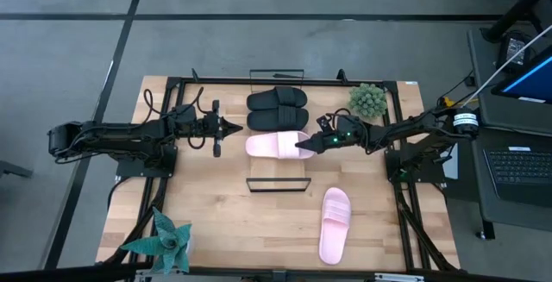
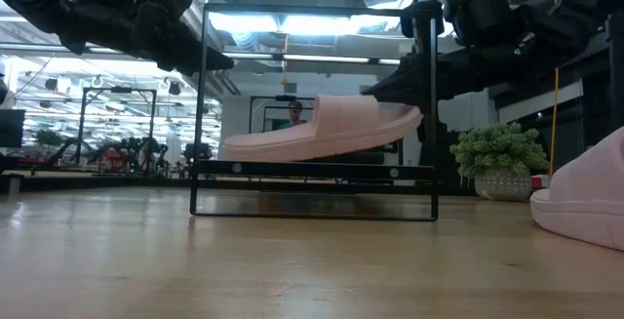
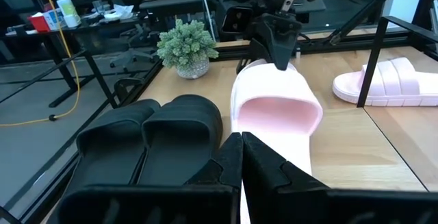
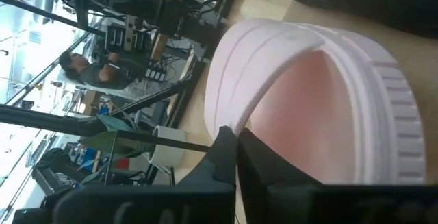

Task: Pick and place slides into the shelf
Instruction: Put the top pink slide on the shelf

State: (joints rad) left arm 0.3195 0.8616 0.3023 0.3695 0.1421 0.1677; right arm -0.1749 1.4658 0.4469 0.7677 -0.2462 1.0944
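A pink slide is over the shelf, a light-wood board with black wire rails; in the low view this slide sits above the shelf's front rail, toe end higher. My right gripper is shut on its toe end. Two black slides lie side by side on the shelf's far part. A second pink slide lies sole-down on the table near the near edge. My left gripper is shut and hovers beside the held slide's heel and the black slides, touching nothing. My right gripper pinches the pink slide at the toe-side edge of its strap, coming level from the table's right. One finger lies on top of the strap; the other is hidden. The slide stands out from the fingers, heel end lower; whether the heel touches the shelf I cannot tell.
A small potted plant stands at the far right, close to my right arm. A teal star-shaped plant sits at the near left corner. Black frame bars run along the table's edges. Bare wood lies between the shelf's near rail and the near edge.
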